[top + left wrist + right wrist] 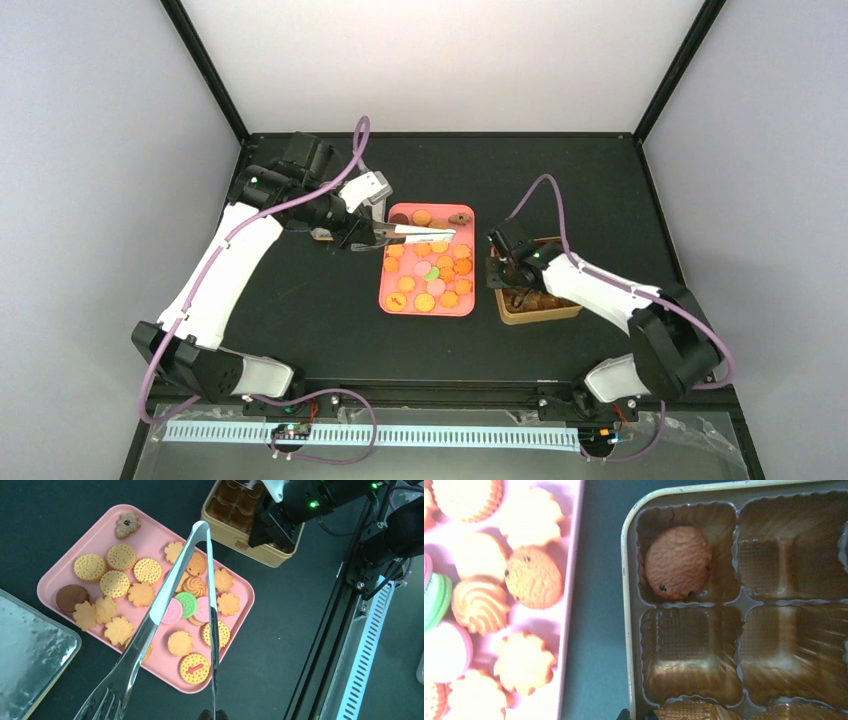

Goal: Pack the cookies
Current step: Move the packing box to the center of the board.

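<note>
Several cookies (430, 272) lie on a pink tray (383, 292), mostly orange-yellow, with pink and green ones (187, 605) near the middle. My left gripper (213, 715) is shut on metal tongs (172, 587). The tongs reach across the tray, their tips (201, 527) apart with no cookie between them. One speckled orange cookie (678, 562) lies in a corner cup of the gold tin (626, 605). My right gripper (636, 714) is shut on that tin's left rim, at the tin's (540, 308) side facing the tray.
The tin's other brown cups (691, 650) in the right wrist view hold nothing. A silver foil-lined tray (30, 645) sits beside the pink tray, away from the tin. A black frame rail and a white cable chain (370, 630) run along the table's near edge.
</note>
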